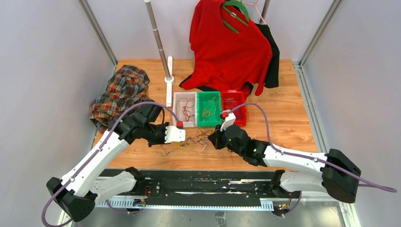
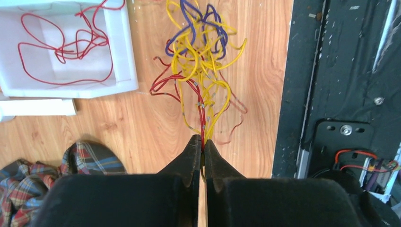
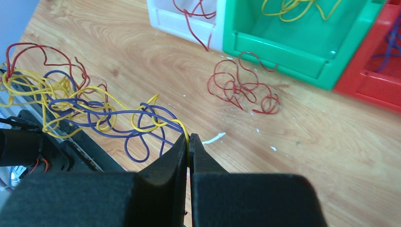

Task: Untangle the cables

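Both my grippers meet low in the middle of the overhead view, left gripper (image 1: 182, 136) and right gripper (image 1: 215, 138) flanking the tangle (image 1: 197, 141).

Left wrist view: the jaws are pinched tight on red and yellow strands at the tangle's lower end. A red wire (image 2: 61, 47) already lies in the white bin (image 2: 128, 56), upper left.

Right wrist view: the jaws are clamped on a yellow strand. Yellow wires (image 3: 288, 7) sit in the green bin (image 3: 283, 54), and a loose red coil (image 3: 241, 87) lies mid-frame.

I judge most of the work remains, since the yellow, purple and red strands are densely snarled.

On table (image 1: 293, 118): cable tangle (image 1: 189, 141) before bins (image 1: 209, 125); crumpled shirt (image 1: 120, 92) far left.
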Available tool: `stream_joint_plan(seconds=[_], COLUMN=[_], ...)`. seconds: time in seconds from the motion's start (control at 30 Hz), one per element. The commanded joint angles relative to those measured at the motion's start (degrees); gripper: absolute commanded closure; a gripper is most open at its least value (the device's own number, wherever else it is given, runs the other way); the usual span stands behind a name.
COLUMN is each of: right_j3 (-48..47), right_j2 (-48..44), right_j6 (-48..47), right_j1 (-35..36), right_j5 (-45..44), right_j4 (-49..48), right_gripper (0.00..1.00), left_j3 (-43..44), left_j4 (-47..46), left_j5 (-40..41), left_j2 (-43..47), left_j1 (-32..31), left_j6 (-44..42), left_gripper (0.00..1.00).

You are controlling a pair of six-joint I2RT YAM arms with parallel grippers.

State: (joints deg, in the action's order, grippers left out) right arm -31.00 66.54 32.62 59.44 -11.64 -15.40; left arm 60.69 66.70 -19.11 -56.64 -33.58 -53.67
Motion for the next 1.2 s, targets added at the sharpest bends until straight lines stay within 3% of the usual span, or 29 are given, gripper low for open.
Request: stream_joint_plan(seconds=[0.0, 0.3, 0.7, 0.77, 0.9, 1.07, 1.17], right_j3=[1.5, 3.6, 0.4, 0.5, 2.6, 2.5, 0.8], right_j2=[-4.3, -16.0, -16.9, -17.1, -18.9, -17.7, -15.9], right_j6=[-0.2, 0.7, -0.8, -1.1, -3.1, -3.6, -3.3], right_j1=[-0.9, -6.0, -9.1, -9.1, -9.2, -9.2, -9.0], right_j5=[-7.6, -11.9, -13.3, -12.0, -2.5, 10.4, 16.9], right_j4=[10.2, 23.9, 30.1, 29.5, 21.0, 12.2, 8.3], right_gripper=[0.99, 0.99, 0.99, 0.99, 0.99, 0.99, 0.99], left_j3=[-2.5, -12.8, -13.0, -13.0, -11.8, -4.5, 1.5], left_j4=[1.0, 1.0, 1.2, 1.1, 1.2, 1.0, 0.9], left_j5=[7.3, 20.5, 20.6, 19.8, 15.0, 4.3, -1.6], left_j2=[2.8, 9.7, 9.9, 9.8, 9.1, 5.9, 2.5], left_j1=[-0.3, -0.3, -0.4, -0.3, -0.3, -0.3, -0.3], left_j6=[-3.8, -14.0, -15.4, -15.0, -10.4, -1.6, 4.3], left_gripper=[0.98, 0.99, 0.99, 0.88, 0.34, 0.14, 0.09])
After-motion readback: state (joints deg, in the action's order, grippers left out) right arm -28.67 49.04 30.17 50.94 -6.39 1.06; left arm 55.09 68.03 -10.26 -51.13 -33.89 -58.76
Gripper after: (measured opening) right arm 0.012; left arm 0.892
